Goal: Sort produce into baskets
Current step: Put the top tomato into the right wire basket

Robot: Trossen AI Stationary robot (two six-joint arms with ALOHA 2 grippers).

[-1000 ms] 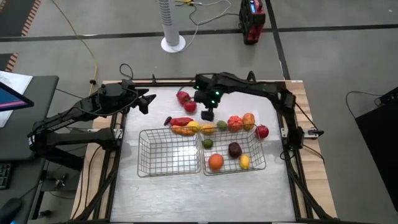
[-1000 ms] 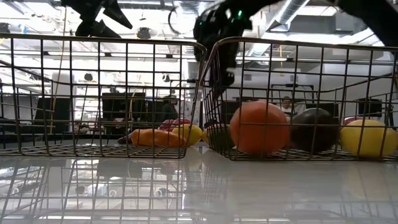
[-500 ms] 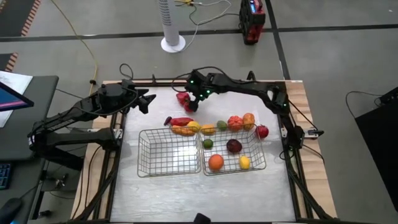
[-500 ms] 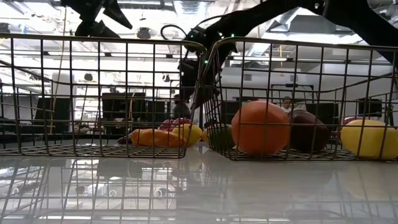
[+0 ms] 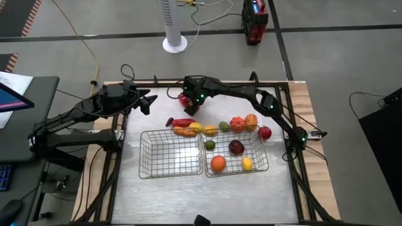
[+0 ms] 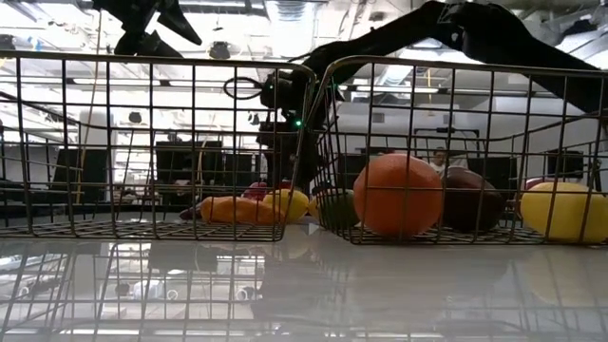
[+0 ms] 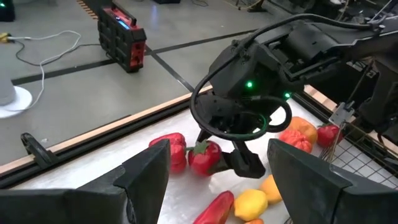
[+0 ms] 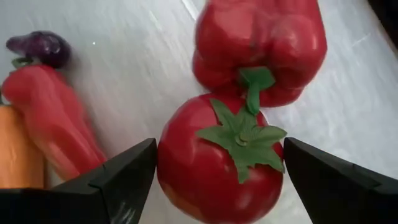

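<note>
My right gripper (image 8: 217,165) is open low over the table's far middle. Its two fingers (image 8: 121,180) stand on either side of a red tomato (image 8: 214,186) with a green stalk, which rests on the table against a red bell pepper (image 8: 258,43). I cannot tell whether the fingers touch the tomato. The gripper also shows in the left wrist view (image 7: 239,163). My left gripper (image 5: 147,102) is open and empty, raised at the far left. Two wire baskets sit side by side: the left one (image 5: 143,154) holds nothing, the right one (image 5: 264,160) holds several fruits.
A row of produce lies along the baskets' far side: a red chilli (image 5: 182,122), a carrot (image 5: 183,132), a lemon (image 5: 196,128), orange fruits (image 5: 244,122) and a red apple (image 5: 265,132). A small dark aubergine (image 8: 37,48) lies near the chilli.
My right gripper has gone from above the produce row at the right basket's far edge toward the table's far left and down. It now stands around the tomato beside the bell pepper. Its fingers have stayed open.
</note>
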